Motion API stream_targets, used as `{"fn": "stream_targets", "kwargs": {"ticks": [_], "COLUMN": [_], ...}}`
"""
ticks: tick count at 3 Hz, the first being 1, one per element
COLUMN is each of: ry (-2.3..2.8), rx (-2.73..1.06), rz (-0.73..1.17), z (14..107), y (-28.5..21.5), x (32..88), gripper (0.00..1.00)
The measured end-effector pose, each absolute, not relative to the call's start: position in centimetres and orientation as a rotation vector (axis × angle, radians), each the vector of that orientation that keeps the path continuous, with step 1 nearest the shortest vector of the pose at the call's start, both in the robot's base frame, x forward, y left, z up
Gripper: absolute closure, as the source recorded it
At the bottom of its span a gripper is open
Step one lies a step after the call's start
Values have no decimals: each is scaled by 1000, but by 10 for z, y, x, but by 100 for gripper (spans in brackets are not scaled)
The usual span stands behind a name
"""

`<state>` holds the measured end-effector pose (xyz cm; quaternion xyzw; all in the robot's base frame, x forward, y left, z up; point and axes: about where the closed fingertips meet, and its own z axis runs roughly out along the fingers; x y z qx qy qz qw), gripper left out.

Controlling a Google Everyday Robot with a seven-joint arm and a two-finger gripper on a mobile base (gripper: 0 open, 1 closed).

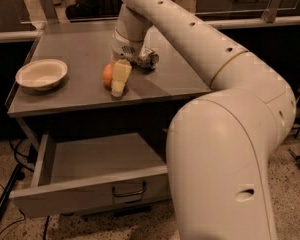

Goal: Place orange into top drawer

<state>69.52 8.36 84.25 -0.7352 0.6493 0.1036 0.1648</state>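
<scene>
Camera view, hidden parts: orange (107, 75) half covered by gripper (120, 81), left side only visible; can (149, 59) partly behind wrist; right end of top drawer (90, 159) blocked by robot body.
Gripper state: spread or pressed together, cannot tell.
Surface: grey table top (80, 39); white bowl (41, 74) at left, orange near front centre, can behind it to the right.
Top drawer: pulled open below table, handle (129, 190) on front.
Room: speckled floor (5, 154).
Arm (200, 39): arched from lower right over table, wrist down, gripper at table top against right of orange.
</scene>
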Motion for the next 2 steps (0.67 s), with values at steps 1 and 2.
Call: {"fn": "stream_targets", "kwargs": {"ticks": [1,2], "ry": [1850,1850], "rx": [-2095,-2095], "rz": [295,295], "z": [842,842], "y": [84,84], "x": [695,695], "gripper": [42,73]}}
